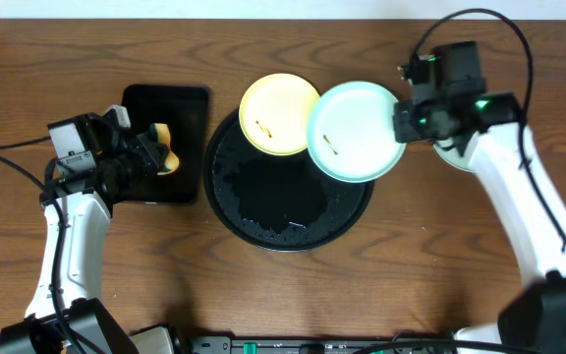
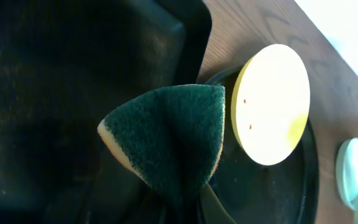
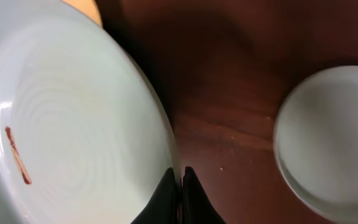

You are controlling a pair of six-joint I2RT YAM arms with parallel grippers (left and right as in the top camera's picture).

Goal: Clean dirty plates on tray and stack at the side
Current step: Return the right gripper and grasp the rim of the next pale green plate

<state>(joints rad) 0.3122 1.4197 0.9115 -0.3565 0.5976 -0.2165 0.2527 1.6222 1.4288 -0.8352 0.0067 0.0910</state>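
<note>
My right gripper (image 1: 401, 123) is shut on the rim of a mint-green plate (image 1: 357, 131) and holds it over the right part of the round black tray (image 1: 263, 211). In the right wrist view the fingers (image 3: 180, 180) pinch its edge, and a brown smear shows on the plate (image 3: 73, 124). The pale yellow plate (image 1: 278, 113) rests on the tray's far rim, with small brown specks (image 2: 272, 102). A second mint plate (image 3: 334, 137) lies on the wood under my right arm (image 1: 448, 150). My left gripper (image 1: 155, 149) is shut on a yellow-green sponge (image 2: 173, 137).
A smaller rectangular black tray (image 1: 165, 108) lies left of the round tray, beneath my left gripper and the sponge. The brown wooden tabletop (image 1: 165, 275) surrounds everything. Cables run from both arms.
</note>
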